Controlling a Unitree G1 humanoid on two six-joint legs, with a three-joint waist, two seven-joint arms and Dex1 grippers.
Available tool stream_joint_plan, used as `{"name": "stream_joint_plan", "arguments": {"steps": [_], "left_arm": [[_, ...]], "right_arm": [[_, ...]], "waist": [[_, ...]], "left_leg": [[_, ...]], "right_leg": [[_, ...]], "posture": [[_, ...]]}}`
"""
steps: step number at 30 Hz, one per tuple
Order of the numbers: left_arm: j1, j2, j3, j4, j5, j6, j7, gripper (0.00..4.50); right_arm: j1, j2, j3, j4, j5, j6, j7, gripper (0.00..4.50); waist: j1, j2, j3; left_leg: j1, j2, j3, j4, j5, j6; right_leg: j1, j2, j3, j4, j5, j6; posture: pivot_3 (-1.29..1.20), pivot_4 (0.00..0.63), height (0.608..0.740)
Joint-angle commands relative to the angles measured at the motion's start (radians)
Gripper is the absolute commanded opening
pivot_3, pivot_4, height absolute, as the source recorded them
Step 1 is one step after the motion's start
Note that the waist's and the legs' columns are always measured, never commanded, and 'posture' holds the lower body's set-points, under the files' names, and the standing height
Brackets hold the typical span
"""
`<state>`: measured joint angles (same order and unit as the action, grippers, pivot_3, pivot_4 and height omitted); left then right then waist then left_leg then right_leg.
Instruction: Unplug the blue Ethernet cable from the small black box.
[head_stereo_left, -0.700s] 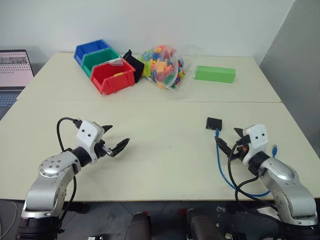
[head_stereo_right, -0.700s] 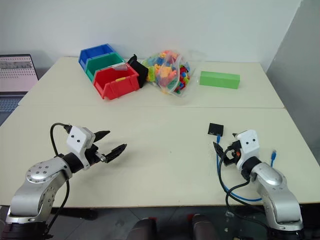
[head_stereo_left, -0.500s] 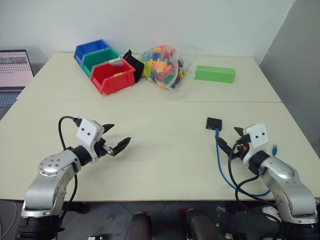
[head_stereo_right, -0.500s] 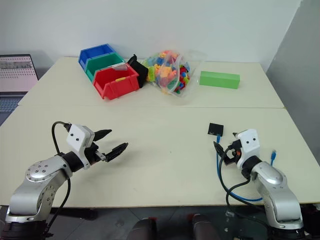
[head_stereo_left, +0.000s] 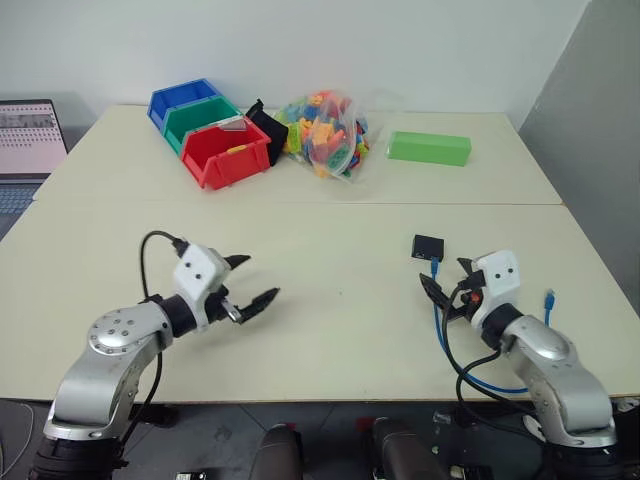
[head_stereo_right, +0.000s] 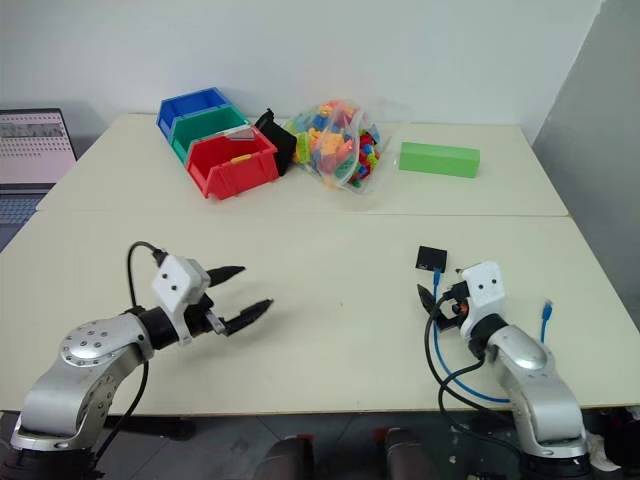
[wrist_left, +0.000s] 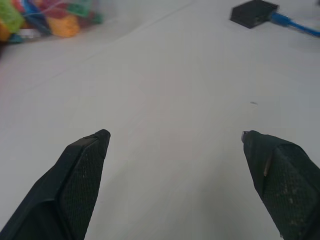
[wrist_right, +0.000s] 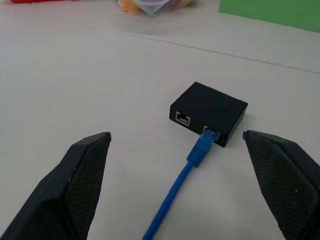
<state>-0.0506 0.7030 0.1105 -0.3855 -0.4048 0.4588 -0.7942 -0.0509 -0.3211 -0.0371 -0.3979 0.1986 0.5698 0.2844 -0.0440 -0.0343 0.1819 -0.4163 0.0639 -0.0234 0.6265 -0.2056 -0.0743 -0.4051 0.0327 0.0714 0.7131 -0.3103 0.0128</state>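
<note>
The pale table (head_stereo_left: 330, 330) carries the job at its right side. There the right gripper (head_stereo_left: 446, 286) hovers spread and empty, just short of the small black box (wrist_right: 209, 113), with the blue Ethernet cable (wrist_right: 176, 189) plugged into the box's near face. The left gripper (head_stereo_left: 250, 282), also spread, is moving to the right, still well apart. It looks like the approach step; next, one gripper should probably pin the box while the other pinches the plug.

light: bright, even | shadows: soft | wrist backgrounds: slightly blurred
</note>
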Motion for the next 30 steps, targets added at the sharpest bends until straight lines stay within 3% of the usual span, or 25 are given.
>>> {"name": "stream_joint_plan", "arguments": {"steps": [1,10,13,23,28,30], "left_arm": [[-0.025,0.026,-0.036,-0.094,-0.094,0.04,-0.094,4.5],[-0.117,0.029,-0.082,-0.077,-0.079,0.037,-0.126,4.5],[-0.125,0.025,-0.088,-0.064,-0.071,0.032,-0.127,4.5],[-0.11,0.013,-0.09,-0.033,-0.043,-0.002,-0.118,4.5],[-0.117,-0.002,-0.092,0.022,-0.015,-0.042,-0.105,4.5],[-0.127,-0.009,-0.092,0.044,-0.019,-0.043,-0.108,4.5]], "right_arm": [[-0.019,0.035,0.024,0.032,-0.074,0.015,-0.096,4.47],[-0.124,0.175,0.005,0.136,-0.137,0.077,-0.273,4.47],[-0.154,0.202,0.003,0.155,-0.139,0.09,-0.288,3.99],[-0.191,0.201,0.02,0.176,-0.162,0.107,-0.29,1.45],[-0.211,0.097,0.086,0.156,-0.168,0.055,-0.16,0.16],[-0.231,0.018,0.139,0.139,-0.171,0.008,-0.054,0.15]], "waist": [[0.0,0.0,0.0],[-0.006,0.0,0.0],[-0.007,0.0,0.0],[-0.01,0.0,0.0],[-0.01,0.001,0.0],[-0.01,0.001,0.001]], "left_leg": [[0.0,0.0,0.0,0.0,0.0,0.0],[0.0,0.0,0.0,0.0,0.0,0.0],[0.0,0.0,0.0,0.0,0.0,0.0],[0.0,0.0,0.0,0.0,0.0,0.0],[0.0,0.0,0.0,0.0,0.0,0.0],[0.0,0.0,0.0,0.0,0.0,0.0]], "right_leg": [[0.0,0.0,0.0,0.0,0.0,0.0],[0.0,0.0,0.0,0.0,0.0,0.0],[0.0,0.0,0.0,0.0,0.0,0.0],[0.0,0.0,0.0,0.0,0.0,0.0],[0.0,0.0,0.0,0.0,0.0,0.0],[-0.001,0.0,0.0,0.0,0.0,0.0]], "posture": [[0.0,0.15,0.74],[0.0,0.15,0.74],[0.0,0.15,0.74],[0.0,0.15,0.74],[0.0,0.15,0.74],[0.0,0.15,0.74]]}}
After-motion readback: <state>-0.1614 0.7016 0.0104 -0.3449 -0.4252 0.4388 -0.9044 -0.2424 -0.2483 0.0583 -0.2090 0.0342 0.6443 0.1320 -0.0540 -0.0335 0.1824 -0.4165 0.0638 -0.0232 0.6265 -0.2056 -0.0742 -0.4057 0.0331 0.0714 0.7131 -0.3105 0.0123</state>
